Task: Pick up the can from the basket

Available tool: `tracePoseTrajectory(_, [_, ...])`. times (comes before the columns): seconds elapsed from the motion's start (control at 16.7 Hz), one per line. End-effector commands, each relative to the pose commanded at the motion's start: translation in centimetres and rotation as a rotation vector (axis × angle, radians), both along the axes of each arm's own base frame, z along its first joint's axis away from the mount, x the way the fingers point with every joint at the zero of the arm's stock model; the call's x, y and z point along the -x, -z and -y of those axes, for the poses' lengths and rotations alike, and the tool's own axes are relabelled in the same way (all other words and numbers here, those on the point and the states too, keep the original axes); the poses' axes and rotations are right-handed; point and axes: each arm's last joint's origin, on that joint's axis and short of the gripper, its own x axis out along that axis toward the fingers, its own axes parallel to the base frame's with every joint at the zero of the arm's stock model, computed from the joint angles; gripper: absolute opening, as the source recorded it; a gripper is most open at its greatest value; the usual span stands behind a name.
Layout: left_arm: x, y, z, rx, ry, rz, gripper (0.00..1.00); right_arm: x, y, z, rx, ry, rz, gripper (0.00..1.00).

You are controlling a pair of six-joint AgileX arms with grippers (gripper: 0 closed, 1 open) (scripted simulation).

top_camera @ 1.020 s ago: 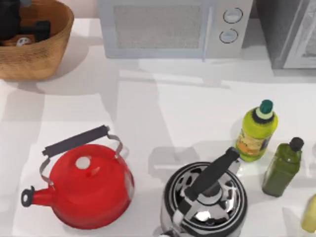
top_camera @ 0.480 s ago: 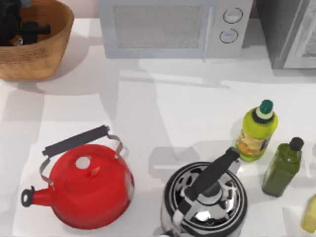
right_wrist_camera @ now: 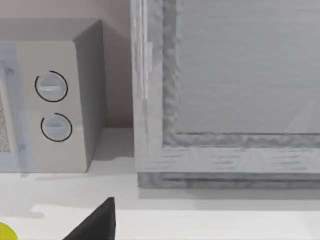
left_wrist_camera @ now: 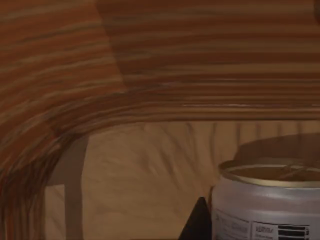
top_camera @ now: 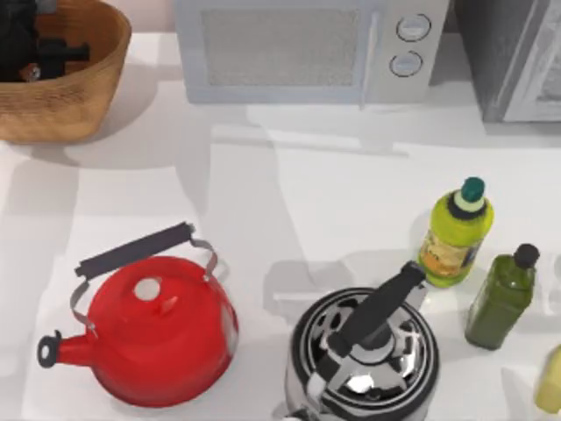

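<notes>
Left gripper (top_camera: 35, 61) sits inside the basket (top_camera: 83, 96), its jaws beside the can (left_wrist_camera: 267, 200); I cannot tell their opening.

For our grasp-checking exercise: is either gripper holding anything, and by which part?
Cannot be told: the left gripper is inside the basket beside the can, contact hidden.

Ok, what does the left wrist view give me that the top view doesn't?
Left wrist view: the can close up, standing upright on the floor of the basket, with its pale rim and white label visible and the woven inner wall curving behind it.
Top view: the left gripper reaching down inside the basket at the table's top-left corner, and outside it the microwave, red kettle, steel kettle, yellow-green bottle and dark green bottle.
Both: the basket's wicker.
</notes>
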Motion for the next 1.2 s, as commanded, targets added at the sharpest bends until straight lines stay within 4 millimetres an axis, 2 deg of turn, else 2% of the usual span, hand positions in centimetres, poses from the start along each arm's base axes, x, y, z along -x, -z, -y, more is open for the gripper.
tracePoseTrajectory(0.18, [0.0, 0.0, 0.0, 0.000, 0.000, 0.000, 0.00, 0.0, 0.0, 0.0, 0.000, 0.000, 0.000, 1.00])
tracePoseTrajectory(0.24, [0.0, -1.8, -0.1, -0.008, 0.001, 0.039, 0.00, 0.0, 0.0, 0.0, 0.000, 0.000, 0.000, 1.00])
tracePoseTrajectory(0.42, [0.3, -2.5, -0.2, -0.018, -0.008, 0.051, 0.00, 0.0, 0.0, 0.0, 0.000, 0.000, 0.000, 1.00])
tracePoseTrajectory(0.54, [1.1, -4.2, -0.2, -0.039, -0.021, 0.079, 0.00, 0.0, 0.0, 0.0, 0.000, 0.000, 0.000, 1.00])
tracePoseTrajectory(0.72, [3.5, -8.3, 0.2, -0.082, -0.039, 0.151, 0.00, 0.0, 0.0, 0.0, 0.000, 0.000, 0.000, 1.00])
tracePoseTrajectory(0.84, [6.5, -11.7, 0.9, -0.111, -0.046, 0.221, 0.00, 0.0, 0.0, 0.0, 0.000, 0.000, 0.000, 1.00])
tracePoseTrajectory(0.96, [10.7, -15.2, 1.6, -0.136, -0.052, 0.312, 0.00, 0.0, 0.0, 0.0, 0.000, 0.000, 0.000, 1.00])
tracePoseTrajectory(1.08, [15.9, -18.1, 2.3, -0.154, -0.057, 0.420, 0.00, 0.0, 0.0, 0.0, 0.000, 0.000, 0.000, 1.00])
tracePoseTrajectory(1.2, [21.8, -19.8, 2.9, -0.162, -0.063, 0.541, 0.00, 0.0, 0.0, 0.0, 0.000, 0.000, 0.000, 1.00])
